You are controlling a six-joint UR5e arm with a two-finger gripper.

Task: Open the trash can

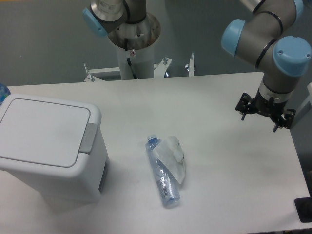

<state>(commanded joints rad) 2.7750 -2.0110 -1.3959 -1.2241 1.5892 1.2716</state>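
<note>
The bin [48,146] is standing on the table [219,161], at its left side, and it is being used here as the landmark. Its flat lid [44,130] is lying closed, and the grey latch [87,138] is sitting on the rim at the right edge of the lid.

To the right of the bin, a little apart from it, a clear bottle [162,174] with a blue cap is lying on its side. A crumpled white wrapper [174,157] is resting against the bottle, on the side away from the bin.

Far to the right of the bin, the gripper [263,113] is being held above the table, near the table's right edge, well apart from the bin and touching nothing. Both dark fingers are being seen below the wrist, and they are wide apart.

Behind the bin and to the right, the arm's base [131,44] is standing beyond the table's far edge.
</note>
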